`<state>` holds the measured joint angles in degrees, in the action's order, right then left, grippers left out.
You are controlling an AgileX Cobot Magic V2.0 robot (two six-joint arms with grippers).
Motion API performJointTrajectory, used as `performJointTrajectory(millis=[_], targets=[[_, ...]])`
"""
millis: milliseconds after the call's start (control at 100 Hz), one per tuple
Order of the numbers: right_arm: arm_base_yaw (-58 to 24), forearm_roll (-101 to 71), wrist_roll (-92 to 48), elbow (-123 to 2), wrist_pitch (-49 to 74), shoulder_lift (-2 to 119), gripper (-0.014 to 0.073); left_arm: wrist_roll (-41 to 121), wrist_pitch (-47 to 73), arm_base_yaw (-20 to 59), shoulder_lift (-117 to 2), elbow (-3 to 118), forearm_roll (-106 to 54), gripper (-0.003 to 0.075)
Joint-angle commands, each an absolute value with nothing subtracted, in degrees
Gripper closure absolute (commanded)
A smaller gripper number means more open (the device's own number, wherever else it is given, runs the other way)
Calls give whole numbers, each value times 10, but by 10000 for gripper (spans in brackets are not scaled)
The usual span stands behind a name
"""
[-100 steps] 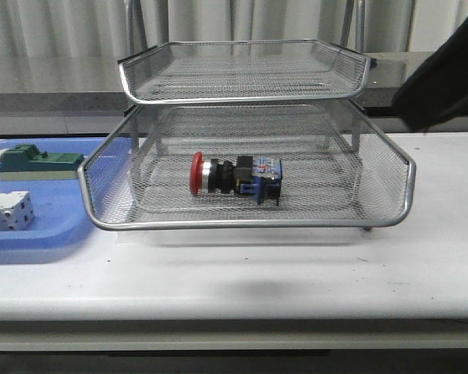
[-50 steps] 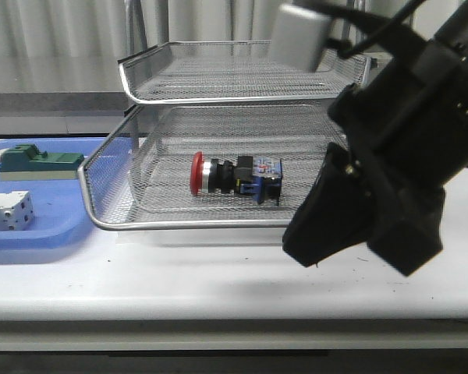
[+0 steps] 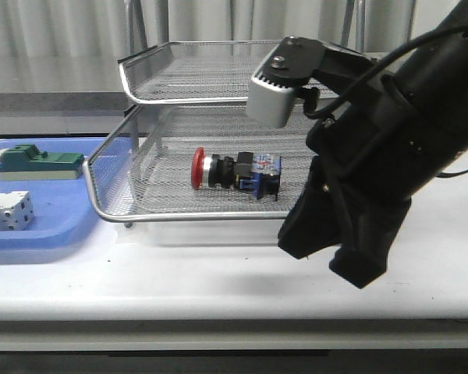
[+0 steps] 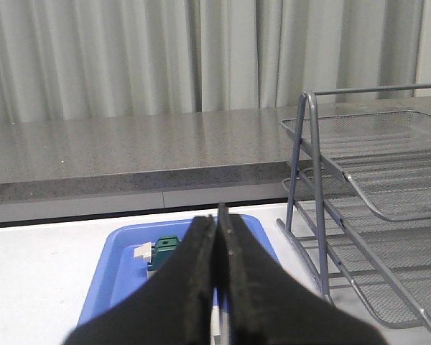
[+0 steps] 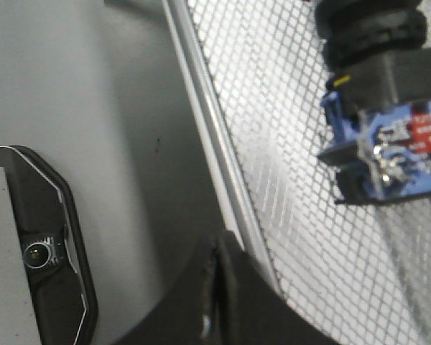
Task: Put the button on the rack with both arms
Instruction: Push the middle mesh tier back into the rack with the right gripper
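The button lies on its side in the pulled-out middle tray of the rack, red cap to the left. The right wrist view shows its black body and blue rear block on the mesh. My right gripper is shut and empty, its tip against the tray's front rim. In the front view my right arm hides the tray's front right corner. My left gripper is shut and empty, held in front of the blue tray, to the left of the rack.
The flat blue tray lies left of the rack and holds a green-topped block and a white-grey block. The rack's top tray is set back above the middle one. A grey ledge and curtains stand behind the table.
My right arm has swung in from the upper right down to the tray's front rim. The middle tray with the button has slid slightly back into the rack.
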<state>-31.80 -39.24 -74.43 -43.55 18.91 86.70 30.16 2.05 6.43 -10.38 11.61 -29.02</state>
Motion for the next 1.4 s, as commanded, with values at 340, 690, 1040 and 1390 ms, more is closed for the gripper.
performJointTrajectory(millis=[340, 690, 1040, 1390], targets=[[-288, -373, -751, -558, 152, 934, 662, 296, -20, 63, -109, 131, -295, 740], [-272, -373, -750, -616, 178, 962, 662, 296, -20, 63, -109, 131, -295, 740], [-273, -377, -638, -616, 305, 920, 655, 296, -20, 63, -109, 131, -295, 740], [-217, -274, -439, -614, 306, 812, 655, 296, -20, 63, -109, 131, -295, 740]])
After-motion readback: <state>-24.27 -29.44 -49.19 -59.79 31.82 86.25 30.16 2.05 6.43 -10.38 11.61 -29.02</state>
